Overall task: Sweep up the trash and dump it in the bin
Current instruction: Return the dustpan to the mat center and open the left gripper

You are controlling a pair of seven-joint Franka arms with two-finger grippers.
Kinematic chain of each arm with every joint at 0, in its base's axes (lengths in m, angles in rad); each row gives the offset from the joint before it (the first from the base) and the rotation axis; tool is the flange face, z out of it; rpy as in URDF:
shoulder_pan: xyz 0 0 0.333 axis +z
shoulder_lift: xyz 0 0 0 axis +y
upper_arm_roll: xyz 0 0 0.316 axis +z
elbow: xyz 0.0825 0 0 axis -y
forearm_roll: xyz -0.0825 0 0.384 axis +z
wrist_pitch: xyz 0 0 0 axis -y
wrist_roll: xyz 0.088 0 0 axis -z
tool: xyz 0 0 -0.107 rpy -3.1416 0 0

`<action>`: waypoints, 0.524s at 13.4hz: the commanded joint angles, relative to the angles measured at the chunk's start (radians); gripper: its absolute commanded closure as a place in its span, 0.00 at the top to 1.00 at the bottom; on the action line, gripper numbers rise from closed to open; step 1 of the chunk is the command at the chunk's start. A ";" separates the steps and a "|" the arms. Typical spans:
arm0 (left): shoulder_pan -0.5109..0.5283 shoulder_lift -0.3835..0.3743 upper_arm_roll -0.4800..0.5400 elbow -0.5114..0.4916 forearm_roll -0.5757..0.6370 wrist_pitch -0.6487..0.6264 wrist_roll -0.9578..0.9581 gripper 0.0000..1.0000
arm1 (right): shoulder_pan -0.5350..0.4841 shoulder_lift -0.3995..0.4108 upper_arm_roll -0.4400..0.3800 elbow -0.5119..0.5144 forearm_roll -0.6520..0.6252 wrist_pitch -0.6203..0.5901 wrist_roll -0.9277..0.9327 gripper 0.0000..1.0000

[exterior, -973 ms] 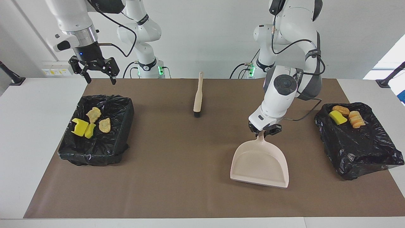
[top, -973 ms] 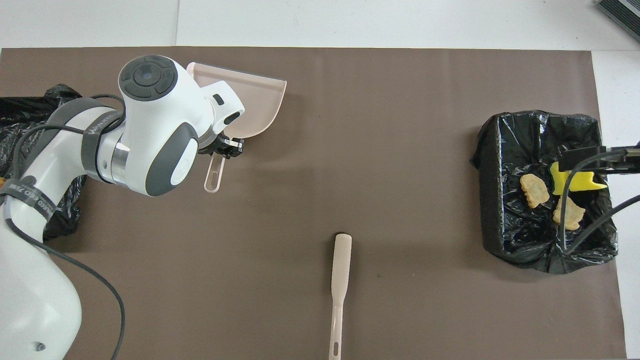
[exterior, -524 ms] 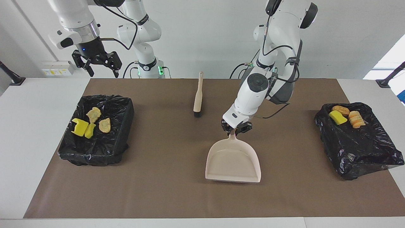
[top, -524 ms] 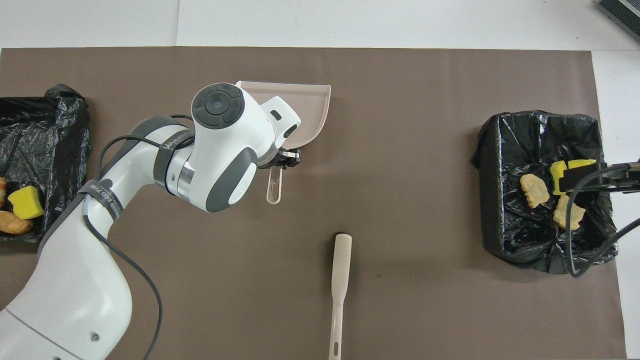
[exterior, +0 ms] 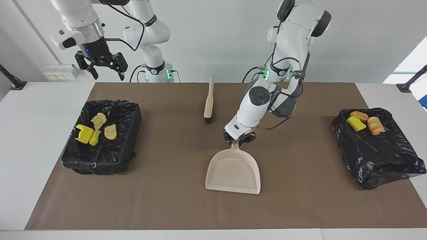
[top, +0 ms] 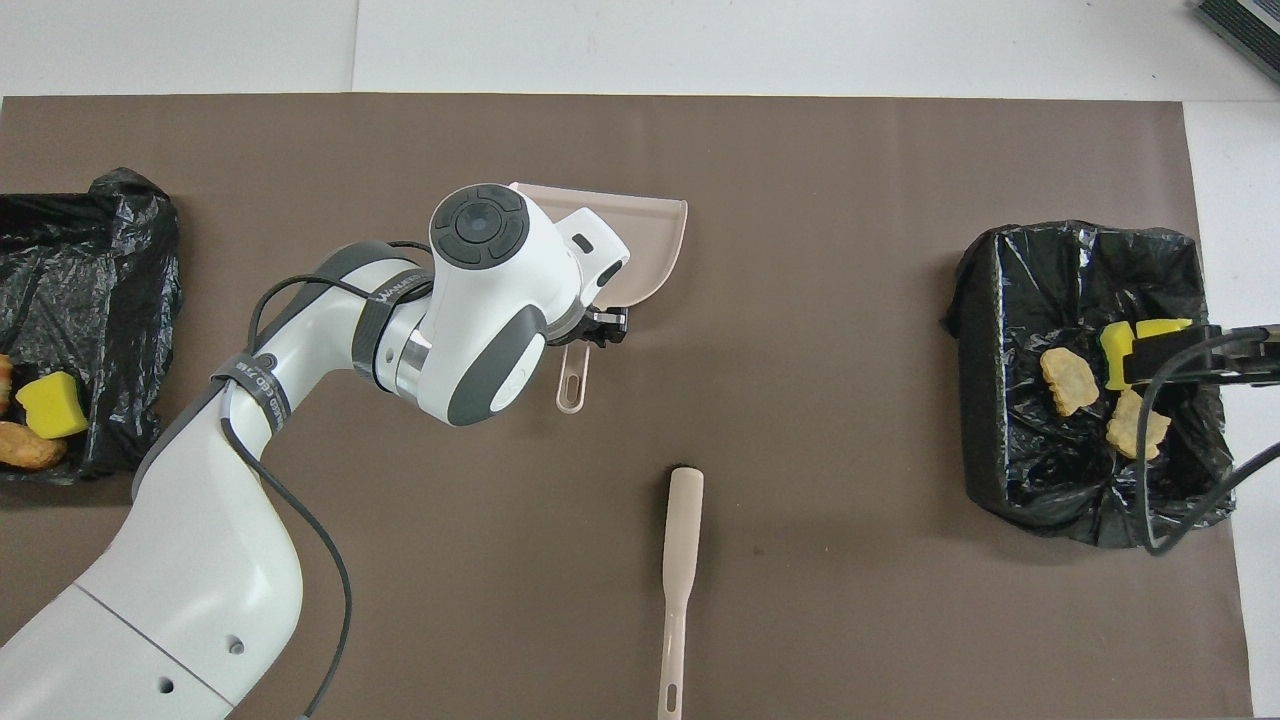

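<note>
Left gripper (exterior: 239,140) at the empty dustpan (exterior: 233,171) handle, grip unclear; trash (exterior: 95,130) binned; next, let go.

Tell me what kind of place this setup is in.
Probably a robotics lab or test room, not a home. Two white arms are mounted at a white table spread with a brown mat, against bare walls. A dustpan, a brush and two bag-lined bins of foam and bread-like trash look like staged props.

One high camera faces the robots across the table (exterior: 46,140); another looks steeply down from their end; both cover its mat (top: 800,400).
</note>
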 commanded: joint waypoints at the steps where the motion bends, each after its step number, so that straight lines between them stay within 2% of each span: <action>1: 0.000 -0.030 0.003 0.002 -0.002 -0.002 0.005 1.00 | -0.002 -0.013 0.004 0.010 0.000 -0.037 -0.007 1.00; 5: 0.006 -0.148 0.020 -0.059 -0.008 -0.077 0.009 1.00 | -0.004 -0.019 -0.001 0.004 0.000 -0.032 -0.013 1.00; 7: 0.005 -0.188 0.079 -0.066 -0.007 -0.153 0.038 1.00 | -0.004 -0.019 -0.002 0.004 0.000 -0.029 -0.010 1.00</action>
